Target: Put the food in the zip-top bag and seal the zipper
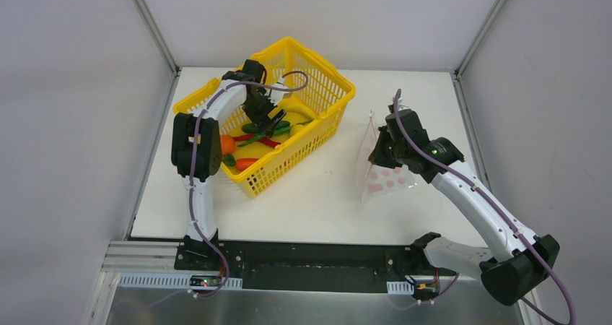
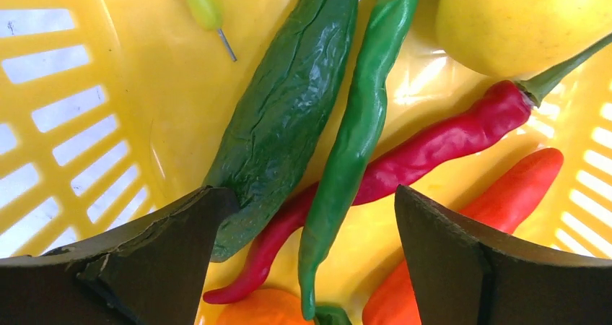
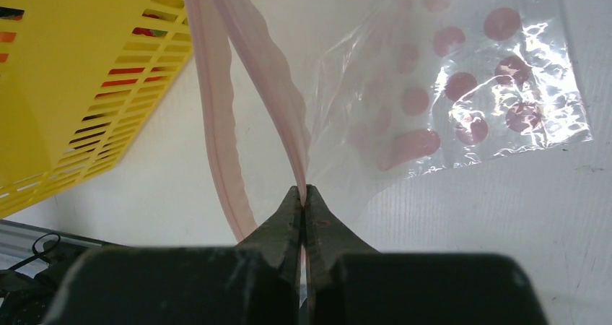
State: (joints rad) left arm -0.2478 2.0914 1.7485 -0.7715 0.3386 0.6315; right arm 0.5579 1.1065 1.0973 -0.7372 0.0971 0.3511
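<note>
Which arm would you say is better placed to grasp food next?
Left: the open left gripper hovers over the slim green pepper in the yellow plastic basket; the right gripper pinches the clear dotted bag's pink zipper.

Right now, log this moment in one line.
left pincer open, over green pepper in basket | right pincer shut on zipper | bag open, empty

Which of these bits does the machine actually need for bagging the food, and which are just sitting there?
Needed:
- zip-top bag with its pink zipper, pinched by the right end effector
- food: long green pepper, red chili, lemon
- left end effector, open above the food

Just there:
- yellow basket holding the food
- white table
</note>
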